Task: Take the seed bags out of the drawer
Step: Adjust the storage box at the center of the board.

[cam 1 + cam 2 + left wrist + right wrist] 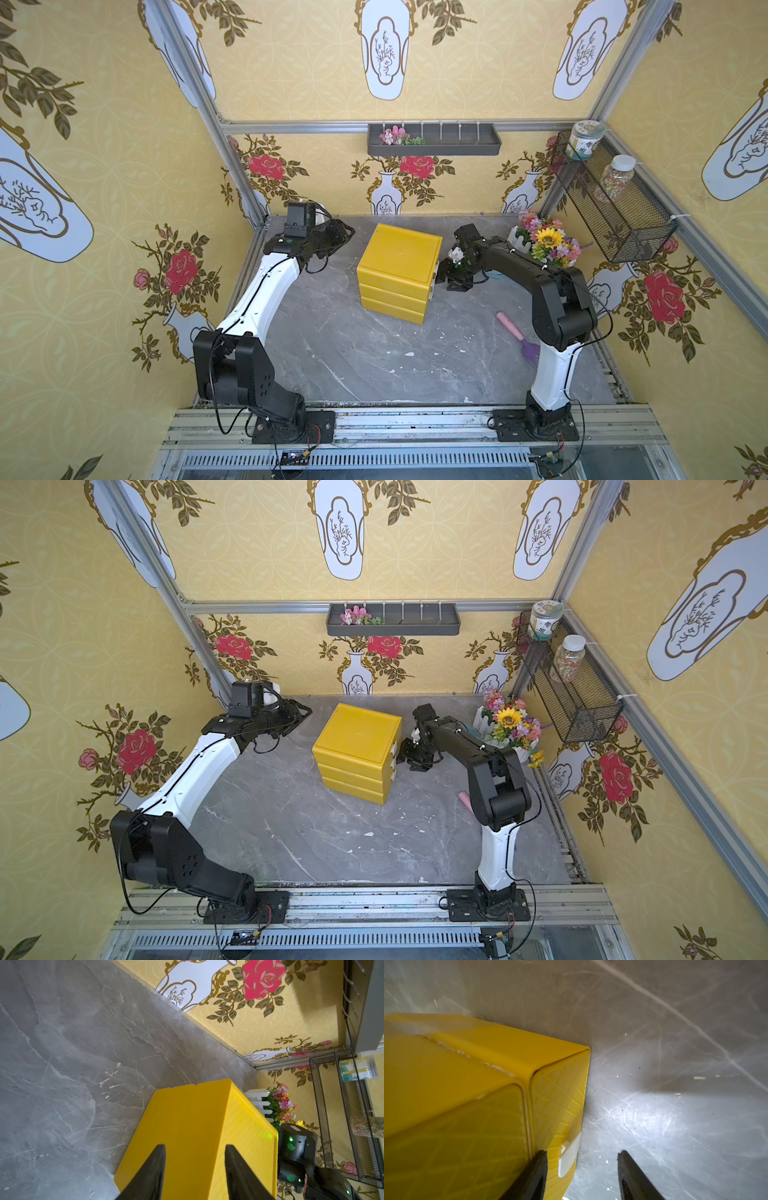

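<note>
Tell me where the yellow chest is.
In both top views the yellow chest stands centred on the table, toward the back wall; the open right claw is close by its drawer-front side.

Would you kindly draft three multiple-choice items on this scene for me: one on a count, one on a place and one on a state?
1. The yellow chest holds how many drawers?
A. Three. B. Two. C. Five.

2. Where does the pink-handled trowel lie?
A. On the yellow chest. B. Inside a pulled-out drawer. C. On the table beside the right arm.

3. How does the right gripper stand?
A. Shut on the trowel. B. Open at a white pull tab. C. Shut tight, empty.

Key: 1 A, three stacked tiers show in both top views. 2 C, it lies flat on the grey top. 3 B, in the right wrist view its fingers stand apart with the tab between them.
</note>
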You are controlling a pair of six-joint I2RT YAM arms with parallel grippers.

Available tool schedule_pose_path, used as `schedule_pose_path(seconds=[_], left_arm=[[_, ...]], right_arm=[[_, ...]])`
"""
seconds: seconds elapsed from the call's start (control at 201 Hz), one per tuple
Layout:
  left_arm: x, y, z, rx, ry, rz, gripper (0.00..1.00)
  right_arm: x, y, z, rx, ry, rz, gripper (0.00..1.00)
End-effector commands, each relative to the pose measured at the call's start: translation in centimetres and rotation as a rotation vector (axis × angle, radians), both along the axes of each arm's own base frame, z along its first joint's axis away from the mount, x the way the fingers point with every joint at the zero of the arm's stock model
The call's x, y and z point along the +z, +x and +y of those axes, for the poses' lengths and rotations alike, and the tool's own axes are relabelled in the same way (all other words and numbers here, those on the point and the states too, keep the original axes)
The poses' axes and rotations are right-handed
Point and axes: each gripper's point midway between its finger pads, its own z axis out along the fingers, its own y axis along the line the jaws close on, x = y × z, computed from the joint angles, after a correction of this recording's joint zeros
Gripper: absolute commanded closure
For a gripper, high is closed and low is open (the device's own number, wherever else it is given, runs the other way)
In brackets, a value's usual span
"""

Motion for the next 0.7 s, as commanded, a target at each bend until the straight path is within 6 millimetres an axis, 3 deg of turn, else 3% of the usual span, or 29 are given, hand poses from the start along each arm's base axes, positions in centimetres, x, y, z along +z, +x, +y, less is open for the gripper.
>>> schedule_pose_path(seconds=[0.0, 0.528, 0.692], left_arm=[[-0.7, -0.3, -0.2, -0.029, 0.039, -0.003, 0.48], [-2.6, -1.6, 0.5, -0.023, 0.082, 0.016, 0.47], [-2.6, -1.2, 0.1, -0.051, 0.081, 0.009, 0.47]], right_arm=[[0.2, 1.2, 1.2, 0.008, 0.03, -0.025, 0.41], [0.6, 6.2, 3.7, 0.055, 0.07, -0.048, 0.41], [1.5, 6.2, 2.0, 0.023, 0.056, -0.059, 0.41]])
